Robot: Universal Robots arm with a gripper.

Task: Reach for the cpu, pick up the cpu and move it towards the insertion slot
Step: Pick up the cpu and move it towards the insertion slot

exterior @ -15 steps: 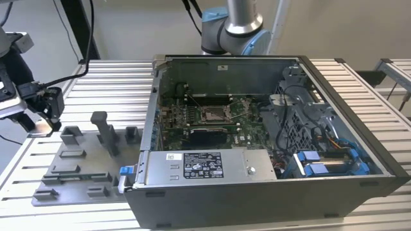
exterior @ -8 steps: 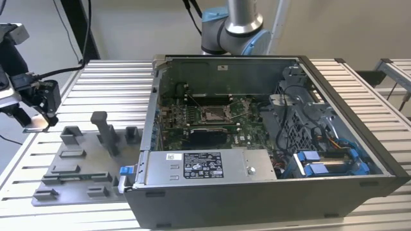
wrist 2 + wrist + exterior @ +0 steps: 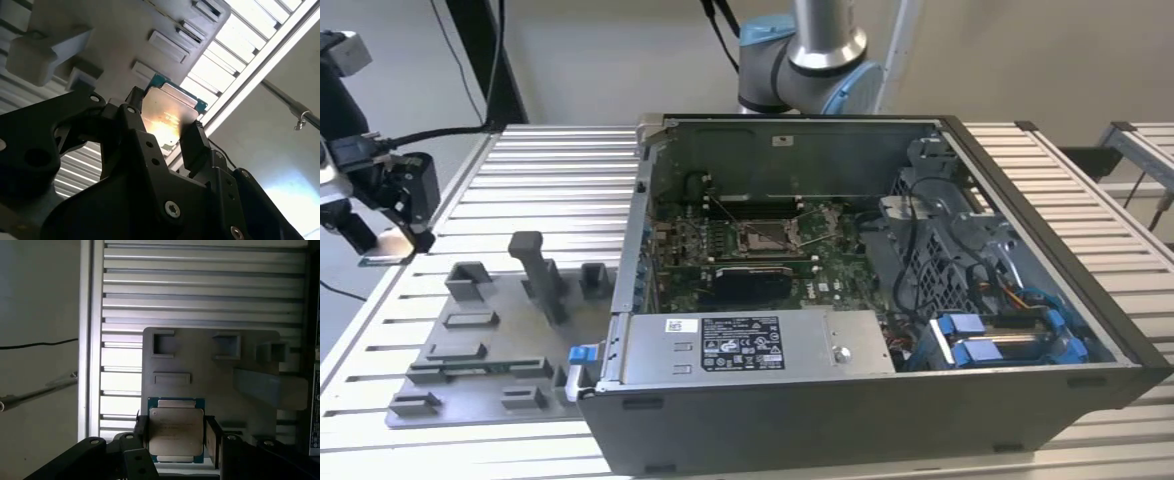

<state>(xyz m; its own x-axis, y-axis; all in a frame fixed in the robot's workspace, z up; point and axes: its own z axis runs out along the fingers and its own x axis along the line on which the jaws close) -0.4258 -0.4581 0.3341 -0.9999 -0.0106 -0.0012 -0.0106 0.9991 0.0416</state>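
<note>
My pincer (image 3: 176,439) is clamped on the cpu (image 3: 176,430), with a black finger (image 3: 141,434) pressed to each of two opposite edges. In the first wrist view the chip's silvery top face, rimmed in green, is turned to the camera, with the grey fixture plate (image 3: 200,365) beyond it. In the second wrist view the held chip catches a bright glare. In the exterior view, I hold the pincer (image 3: 387,240) at the exterior view's left, over the edge of the slatted tabletop (image 3: 547,180) and well apart from the open computer case (image 3: 854,420). The insertion slot (image 3: 761,237) lies on the green board inside that case, its silver frame around a brownish centre.
</note>
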